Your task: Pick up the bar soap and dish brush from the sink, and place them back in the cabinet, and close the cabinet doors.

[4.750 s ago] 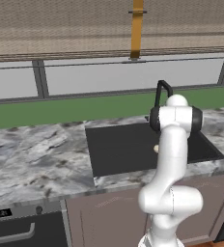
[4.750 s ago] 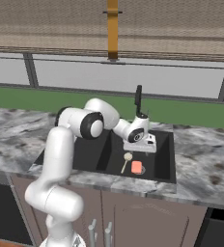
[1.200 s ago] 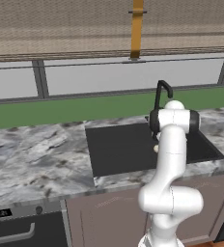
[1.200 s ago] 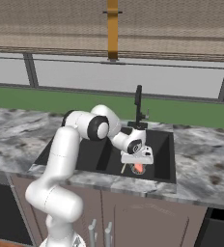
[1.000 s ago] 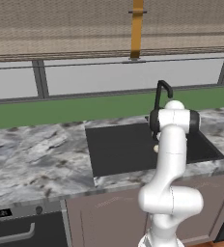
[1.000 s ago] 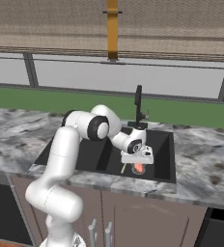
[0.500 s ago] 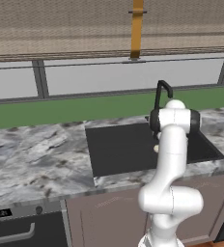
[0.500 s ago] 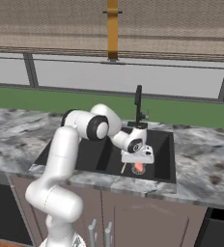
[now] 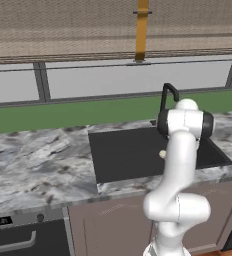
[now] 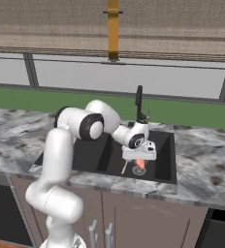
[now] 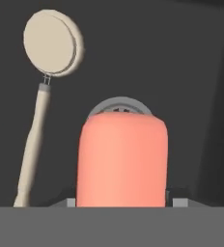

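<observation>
Hand view looks almost straight down into the wide dark charcoal sink (image 11: 201, 62), and the salmon-pink rounded bar soap (image 11: 122, 161) stands large in the lower middle, covering part of the round grey drain (image 11: 119, 105) behind it. Small grey bits of the finger tips (image 11: 180, 202) peek out just beside each lower corner of the soap, so the jaws stand half-wide with the block between them; the pads already press its sides, and the right base view shows it lifted off the basin floor. That straddling pose fits a grasp across the soap's narrow width, the surest way to take a smooth block.

The cream-beige dish brush (image 11: 39, 91) lies on the sink floor just beside the soap, round head away from the camera and thin handle running back along the soap's side, apart from it. It seems left for a second trip.

In the right base view the white arm bends down over the grey marbled counter (image 10: 201, 169), the two-finger gripper (image 10: 139, 164) low in the basin over the pink block, near the thin black gooseneck faucet (image 10: 139, 102). The left base view shows the brush head as a pale spot (image 9: 162, 154) at the arm's edge.
</observation>
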Tool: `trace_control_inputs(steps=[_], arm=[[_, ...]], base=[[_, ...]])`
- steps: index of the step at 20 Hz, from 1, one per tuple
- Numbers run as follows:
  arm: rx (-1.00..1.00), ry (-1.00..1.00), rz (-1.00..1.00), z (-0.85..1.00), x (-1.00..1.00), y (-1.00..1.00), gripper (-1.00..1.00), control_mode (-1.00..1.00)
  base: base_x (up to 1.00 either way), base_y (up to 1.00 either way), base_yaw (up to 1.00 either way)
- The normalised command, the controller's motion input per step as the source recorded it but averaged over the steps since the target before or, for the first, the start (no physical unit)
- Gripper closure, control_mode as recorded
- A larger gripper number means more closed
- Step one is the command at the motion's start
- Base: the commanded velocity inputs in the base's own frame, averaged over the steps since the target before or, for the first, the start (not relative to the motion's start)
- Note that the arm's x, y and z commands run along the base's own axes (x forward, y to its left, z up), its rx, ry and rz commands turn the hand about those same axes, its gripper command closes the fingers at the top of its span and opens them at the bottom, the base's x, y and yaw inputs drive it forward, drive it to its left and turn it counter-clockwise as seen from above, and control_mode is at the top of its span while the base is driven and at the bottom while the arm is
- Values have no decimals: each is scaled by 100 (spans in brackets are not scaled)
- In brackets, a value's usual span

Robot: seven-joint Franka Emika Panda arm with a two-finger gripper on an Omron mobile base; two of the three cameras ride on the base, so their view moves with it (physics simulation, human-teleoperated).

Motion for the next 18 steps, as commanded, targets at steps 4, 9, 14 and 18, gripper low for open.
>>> trace_control_inputs(steps=[4,9,14,18], arm=[[0,0,0,65,-32,0,100,-100],[0,0,1,72,-38,10,100,-100],[0,0,5,66,-52,35,100,-100],[0,0,3,68,-64,52,100,-100]], base=[[0,0,0],[0,0,0],[0,0,0],[0,0,0]])
